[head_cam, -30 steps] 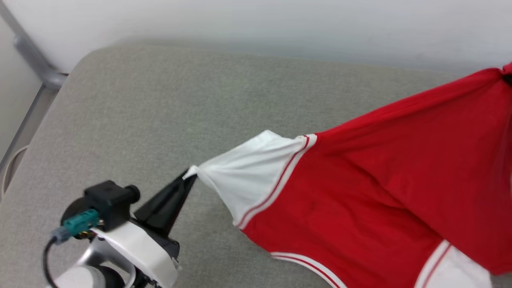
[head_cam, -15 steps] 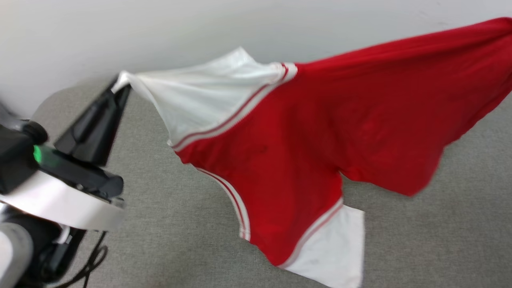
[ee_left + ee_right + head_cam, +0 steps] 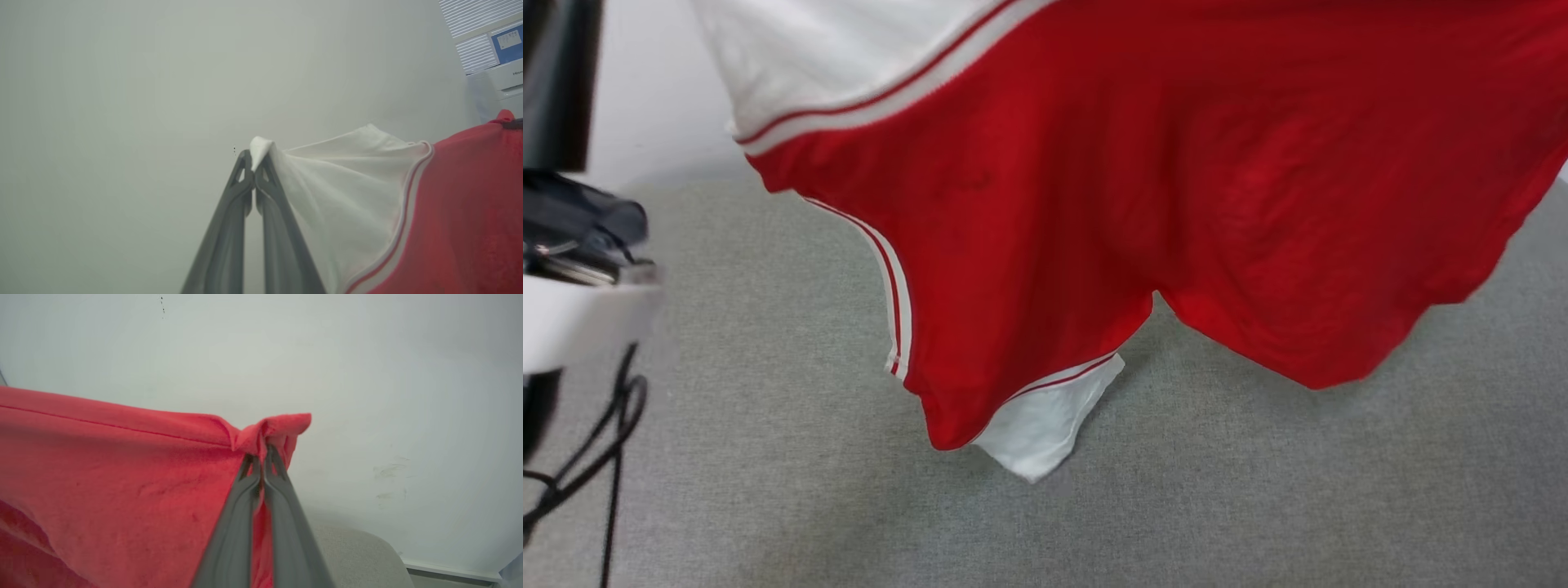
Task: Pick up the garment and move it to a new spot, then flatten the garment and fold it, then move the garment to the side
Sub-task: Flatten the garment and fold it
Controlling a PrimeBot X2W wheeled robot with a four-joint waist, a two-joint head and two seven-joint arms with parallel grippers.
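Red jersey shirt with white sleeves (image 3: 1094, 163) hangs over the grey fabric cushion (image 3: 1258, 506), left claw (image 3: 255, 163) pinching a sleeve tip, right claw (image 3: 261, 457) a red corner; such thin pinches could slip under stretching.

The red, white-sleeved jersey shirt (image 3: 1094, 204) hung over the grey fabric cushion (image 3: 1258, 506), its sleeve in the dark-fingered left gripper (image 3: 254, 162), an opposite corner in the right gripper (image 3: 261, 456).

- Light was bright and diffuse.
- The garment (image 3: 1143, 180) cast a faint shadow on the grey cushion (image 3: 1298, 490).
- Motion blur smeared the head view's left edge.
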